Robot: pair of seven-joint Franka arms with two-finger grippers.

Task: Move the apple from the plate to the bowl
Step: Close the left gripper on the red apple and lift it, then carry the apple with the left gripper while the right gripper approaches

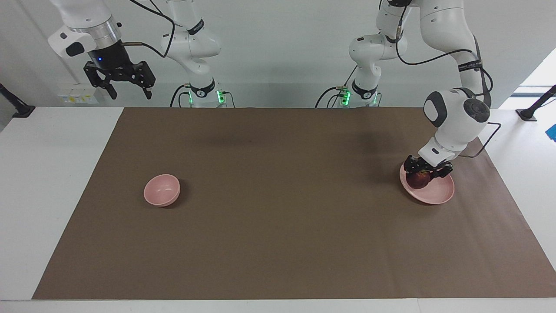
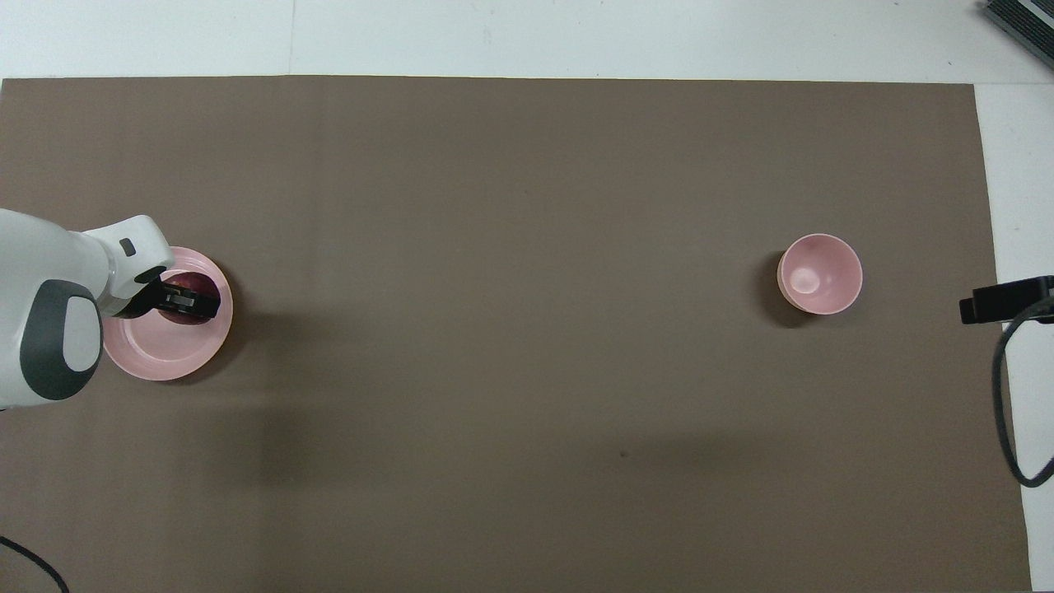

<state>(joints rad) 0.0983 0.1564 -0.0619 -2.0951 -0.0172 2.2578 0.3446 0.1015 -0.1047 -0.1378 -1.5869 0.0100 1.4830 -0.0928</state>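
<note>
The dark red apple (image 1: 418,180) lies on the pale pink plate (image 1: 436,194) toward the left arm's end of the table. My left gripper (image 1: 428,172) is down in the plate, right at the apple and partly covering it. In the overhead view the left gripper (image 2: 188,301) hides most of the apple (image 2: 183,285) on the plate (image 2: 156,354). The small deep pink bowl (image 1: 161,190) stands empty toward the right arm's end, also seen from overhead (image 2: 820,273). My right gripper (image 1: 131,93) waits open and empty, raised high at the right arm's end.
A brown mat (image 1: 282,217) covers most of the white table. The plate and the bowl stand wide apart on it. A black part with a cable (image 2: 1006,300) shows at the mat's edge near the bowl in the overhead view.
</note>
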